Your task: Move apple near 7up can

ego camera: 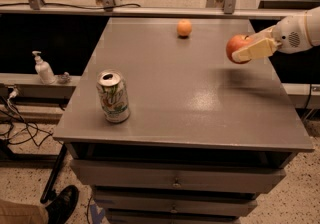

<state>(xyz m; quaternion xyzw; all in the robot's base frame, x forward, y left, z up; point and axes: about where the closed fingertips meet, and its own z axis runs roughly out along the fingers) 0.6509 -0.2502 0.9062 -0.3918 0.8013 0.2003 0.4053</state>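
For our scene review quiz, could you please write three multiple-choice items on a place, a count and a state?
1. The 7up can stands on the table's: A front left B back right C centre
2. Round fruits visible: A one B two C four
3. The apple is: A lying on the table B held by the gripper C on the floor
Answers: A, can near front-left corner; B, apple plus orange fruit at back; B, jaws clasp it above the table's right side.

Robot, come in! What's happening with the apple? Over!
Gripper shut on apple, right side, off the table. Can front left. Nothing between them; orange far back.
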